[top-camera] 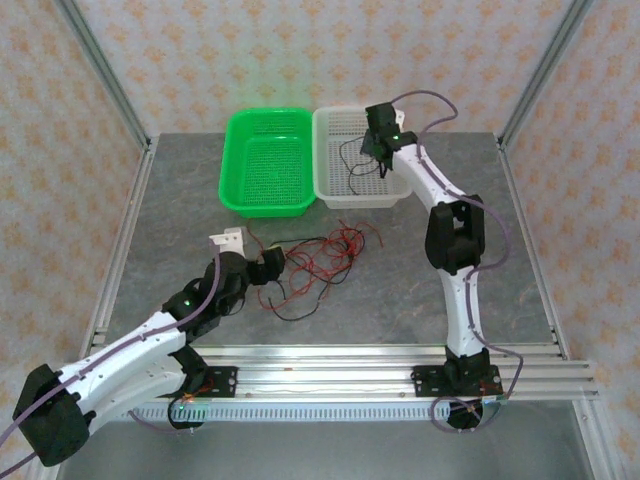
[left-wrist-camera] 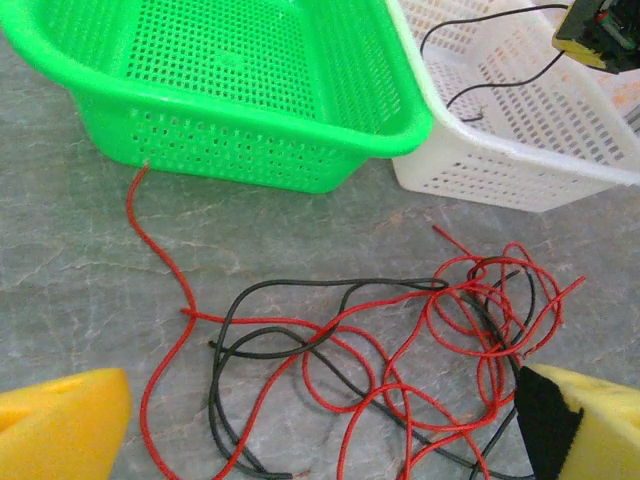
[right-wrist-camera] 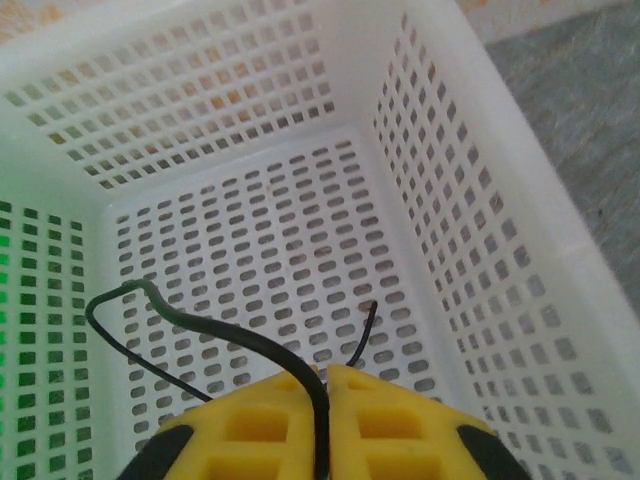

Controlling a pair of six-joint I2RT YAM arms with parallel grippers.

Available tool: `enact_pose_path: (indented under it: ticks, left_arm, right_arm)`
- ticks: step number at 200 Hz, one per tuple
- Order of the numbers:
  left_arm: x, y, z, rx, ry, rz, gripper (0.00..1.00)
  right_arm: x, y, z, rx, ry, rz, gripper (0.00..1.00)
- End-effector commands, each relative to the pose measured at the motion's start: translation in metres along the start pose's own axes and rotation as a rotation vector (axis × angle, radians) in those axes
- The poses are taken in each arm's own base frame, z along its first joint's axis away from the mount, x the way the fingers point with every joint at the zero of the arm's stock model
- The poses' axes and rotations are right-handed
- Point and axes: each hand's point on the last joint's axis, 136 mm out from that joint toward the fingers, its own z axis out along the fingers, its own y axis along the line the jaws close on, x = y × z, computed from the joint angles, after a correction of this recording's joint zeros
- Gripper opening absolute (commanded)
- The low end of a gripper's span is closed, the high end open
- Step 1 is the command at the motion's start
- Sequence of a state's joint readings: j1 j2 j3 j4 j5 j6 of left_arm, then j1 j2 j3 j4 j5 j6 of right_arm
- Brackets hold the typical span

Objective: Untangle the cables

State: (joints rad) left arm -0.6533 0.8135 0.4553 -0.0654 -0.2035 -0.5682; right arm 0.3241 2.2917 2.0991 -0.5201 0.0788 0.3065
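Grey marbled surface (top-camera: 400,290), matte, w/ aluminium rails (top-camera: 350,355) along the near edge where both arm bases bolt on. Room: walls (top-camera: 300,60) in pale peach wallpaper w/ repeating orange motif, and metal frame posts (top-camera: 102,65) slanting up at the L and R corners. Green basket (top-camera: 266,150) and white basket (top-camera: 350,200) sit side by side at the far edge of the surface, rims touching. Cables (top-camera: 320,262): red + black tangle lying loose on the surface, centre-left, near the front of the green basket. In the left wrist view one red strand runs out to the green basket's base. Left end effector (left-wrist-camera: 325,425) is well above the surface on the tangle's L side, yellow fingers (left-wrist-camera: 60,430) wide apart. Cable loops lie on the surface below them, not gripped. Right end effector (right-wrist-camera: 322,375) is over the white basket, yellow pads almost together, pinching one black cable (right-wrist-camera: 200,330). That cable loops out to the L inside the basket, w/ a short free end sticking up beside the pads. Can't tell if it touches the basket floor.
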Motion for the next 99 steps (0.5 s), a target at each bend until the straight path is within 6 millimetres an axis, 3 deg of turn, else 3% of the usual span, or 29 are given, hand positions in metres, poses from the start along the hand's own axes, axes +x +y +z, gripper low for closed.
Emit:
enact_pose_path:
  ticks: [1,30,63,99]
  left_arm:
    - [-0.009,0.007,-0.007,-0.053,-0.004,-0.003,0.99]
    - [-0.014,0.009,-0.009,-0.079,0.0,0.005,0.99]
    - [-0.014,0.011,-0.007,-0.128,0.036,0.017,0.99]
    - [-0.011,0.013,-0.002,-0.172,0.076,-0.006,0.98]
  right_arm:
    - [0.012,-0.006,0.015,0.03,0.015,0.006,0.21]
    - [0.01,-0.004,0.011,0.019,0.029,0.002,0.42]
    - [0.001,-0.001,-0.009,0.007,0.023,0.004,0.68]
    - [-0.016,0.007,-0.048,-0.017,-0.005,-0.005,0.8]
